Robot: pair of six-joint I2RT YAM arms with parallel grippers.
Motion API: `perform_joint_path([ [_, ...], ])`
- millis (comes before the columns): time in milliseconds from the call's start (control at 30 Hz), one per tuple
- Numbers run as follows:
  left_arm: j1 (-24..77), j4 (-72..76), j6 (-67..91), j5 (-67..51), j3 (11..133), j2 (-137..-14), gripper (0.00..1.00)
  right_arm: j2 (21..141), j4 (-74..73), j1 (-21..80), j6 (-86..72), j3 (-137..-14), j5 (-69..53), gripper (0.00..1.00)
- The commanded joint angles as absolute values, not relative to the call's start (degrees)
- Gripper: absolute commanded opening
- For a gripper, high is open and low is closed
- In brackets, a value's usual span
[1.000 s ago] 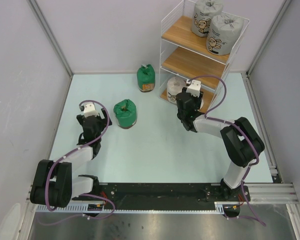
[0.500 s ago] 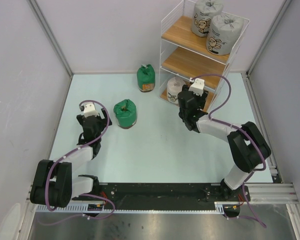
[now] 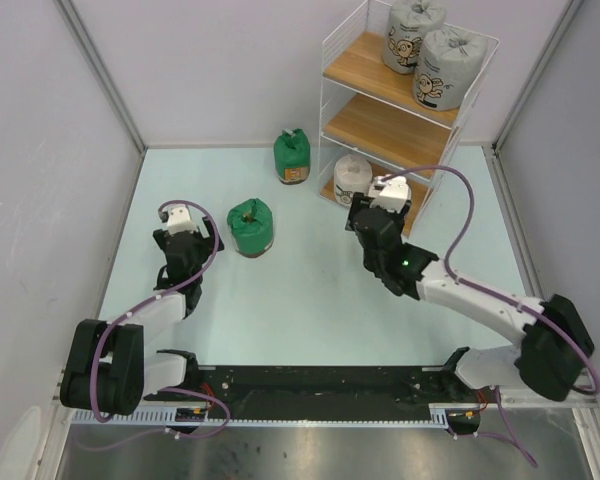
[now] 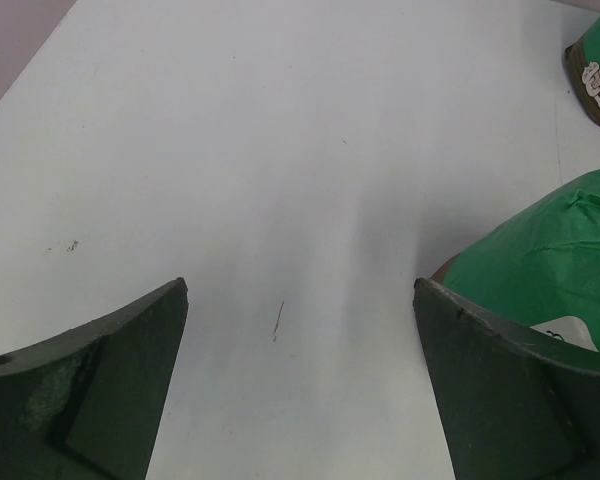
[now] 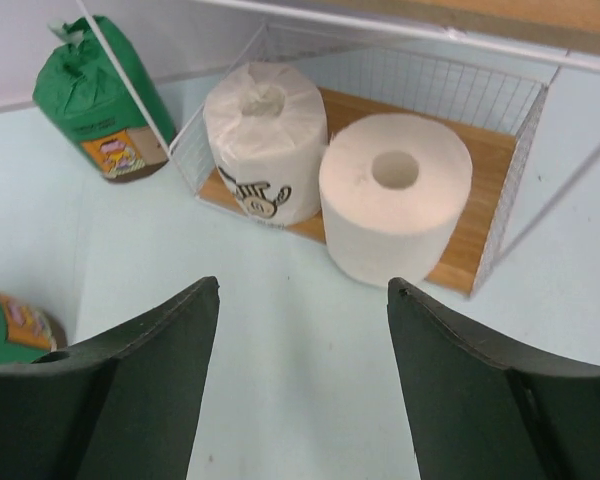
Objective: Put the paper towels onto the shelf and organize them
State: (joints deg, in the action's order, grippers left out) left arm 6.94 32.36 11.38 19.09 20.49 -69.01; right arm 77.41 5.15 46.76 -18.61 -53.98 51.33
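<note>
The shelf (image 3: 372,126) stands at the back right, with two grey cartoon-print paper towels (image 3: 413,35) (image 3: 446,68) on its top board. On the bottom board (image 5: 490,180) a white-wrapped roll (image 5: 265,140) and a bare white roll (image 5: 395,195) stand side by side. My right gripper (image 5: 302,285) is open just in front of the bare roll, apart from it and holding nothing. Two green-wrapped rolls (image 3: 292,157) (image 3: 250,227) stand on the table. My left gripper (image 4: 300,290) is open and empty over bare table, the nearer green roll (image 4: 550,260) just beyond its right finger.
The shelf's middle board carries nothing. Thin white wire sides (image 5: 130,85) enclose the bottom tier. The far green roll (image 5: 95,100) stands just left of the shelf's corner. Grey walls close the table at the back and both sides.
My right gripper's jaws have widened and it has drawn back a little from the bottom tier, its elbow swinging out to the right. The left arm has not moved.
</note>
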Motion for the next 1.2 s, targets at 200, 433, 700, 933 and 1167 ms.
perform_joint_path([
  [200,6.7,34.5,10.9,19.1,20.8,-65.1,1.0,61.3,-22.1,50.7,-32.9,-47.2,36.8,0.73],
  [433,6.8,30.9,14.6,22.9,18.5,-55.9,1.0,52.4,-40.2,61.7,-46.8,-45.3,39.9,0.73],
  [700,9.2,7.2,24.6,22.7,26.0,-44.1,1.0,43.4,-47.6,66.3,-51.3,-45.2,38.2,0.72],
  [933,9.1,-11.9,26.5,6.4,39.1,-45.6,1.0,39.7,-52.6,68.8,-55.5,-45.2,33.9,0.7],
  [1167,9.2,-20.2,25.1,3.3,44.5,-41.4,1.0,35.2,-53.3,69.6,-57.0,-45.6,31.4,0.67],
])
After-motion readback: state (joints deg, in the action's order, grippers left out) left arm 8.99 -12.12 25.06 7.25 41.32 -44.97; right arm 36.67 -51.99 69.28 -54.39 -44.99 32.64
